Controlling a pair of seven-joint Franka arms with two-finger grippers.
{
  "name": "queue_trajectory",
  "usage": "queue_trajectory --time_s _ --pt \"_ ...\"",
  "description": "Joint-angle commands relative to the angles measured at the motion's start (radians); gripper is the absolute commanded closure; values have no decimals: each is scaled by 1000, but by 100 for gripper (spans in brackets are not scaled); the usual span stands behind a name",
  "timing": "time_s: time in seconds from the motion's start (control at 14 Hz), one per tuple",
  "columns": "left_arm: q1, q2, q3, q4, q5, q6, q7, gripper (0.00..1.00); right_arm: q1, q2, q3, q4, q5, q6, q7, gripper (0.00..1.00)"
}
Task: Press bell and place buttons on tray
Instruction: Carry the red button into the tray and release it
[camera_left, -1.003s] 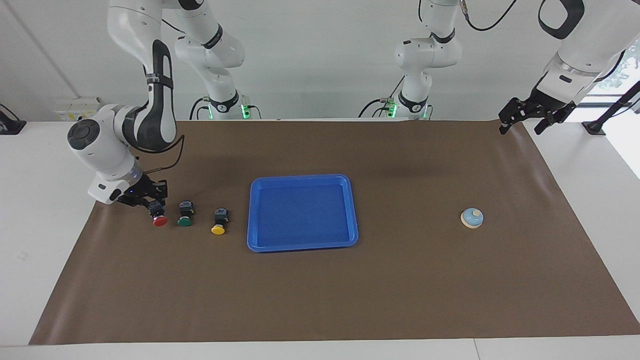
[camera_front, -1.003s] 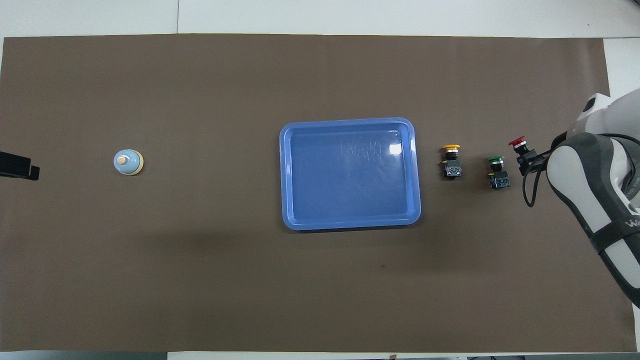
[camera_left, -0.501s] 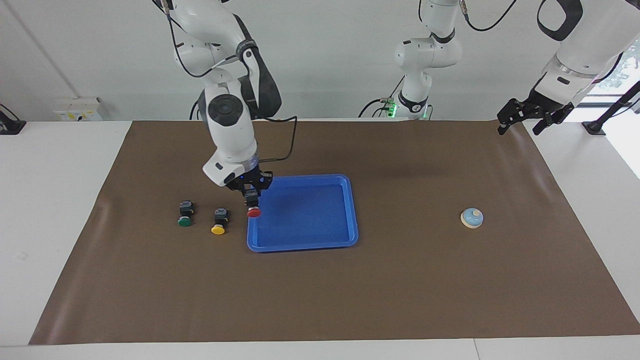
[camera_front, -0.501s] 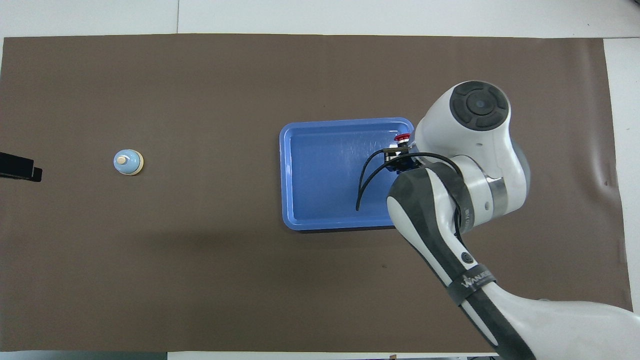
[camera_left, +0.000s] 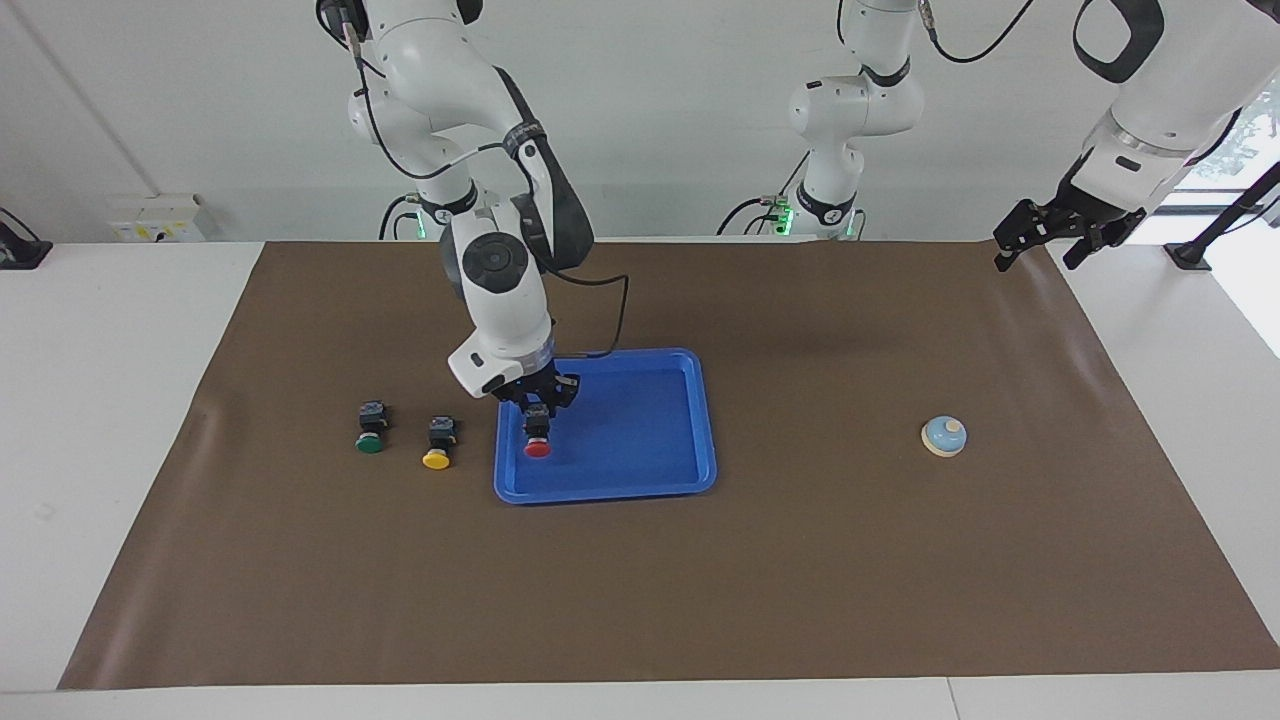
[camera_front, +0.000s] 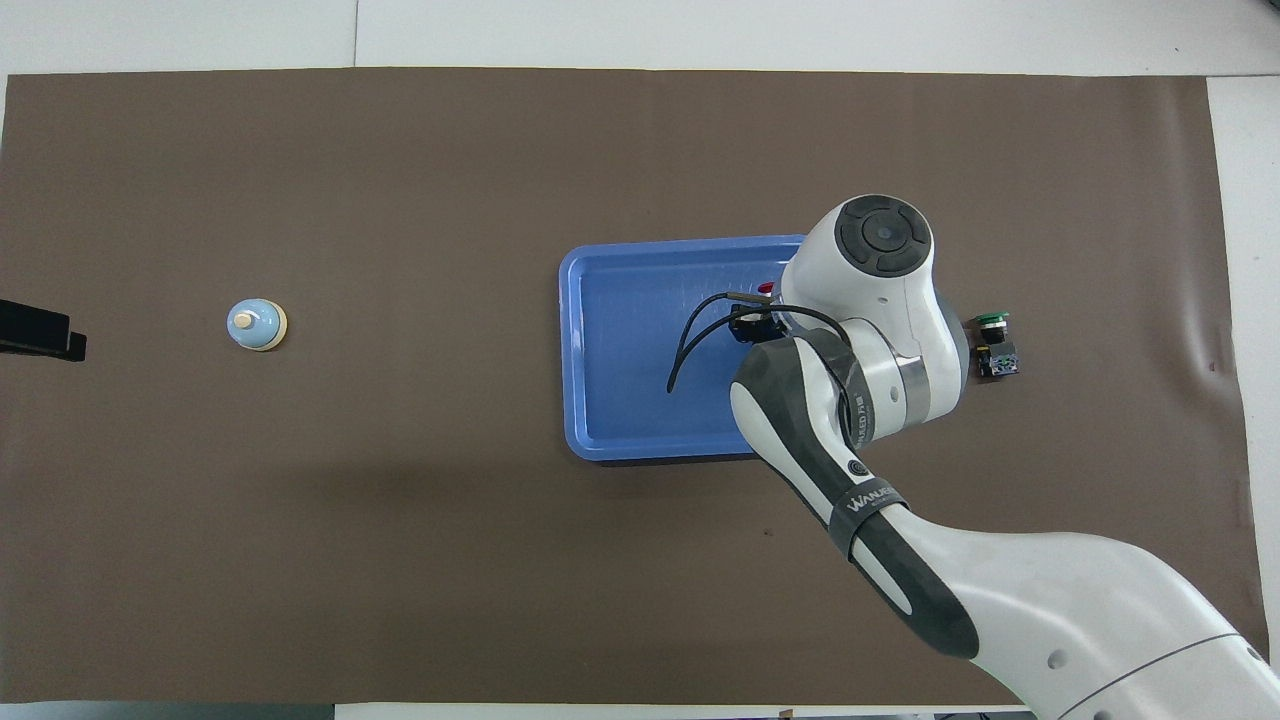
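Brown mat (camera_left: 640, 580) covers table, wide bare room on it between tray and bell. Blue plastic tray (camera_left: 700, 420), raised rim, rounded corners, sits mid-mat. My right gripper (camera_left: 537, 412) clenched on red button (camera_left: 538, 446), low over tray's corner toward right arm's end; a second ago it gripped that button on mat beside green one. My left gripper (camera_left: 1040, 240) waits, jaws spread, over middle of mat's side edge. Bell (camera_left: 944, 437), blue dome, unmoved. Green button (camera_left: 370, 427), yellow button (camera_left: 439, 442) on mat beside tray's edge.
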Motion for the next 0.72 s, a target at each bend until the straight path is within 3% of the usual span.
queue_trajectory --time_s 0.0,0.29,0.36,0.57,0.64 --pt "-5 -23 1 -27 -14 -1 -15 0 30 -29 -1 -66 20 45 8 100" --pt "-5 -26 1 -35 -14 3 -13 0 27 -39 -1 -92 20 42 -25 100" --pt "-5 -26 1 -35 -14 3 -12 0 29 -41 -1 -95 20 45 -25 94" --pt "-5 -26 1 -30 -14 3 -15 0 33 -41 -1 -81 19 33 -25 0" --pt "-5 -26 1 -30 -14 -4 -19 0 35 -49 -1 -63 19 24 -23 0"
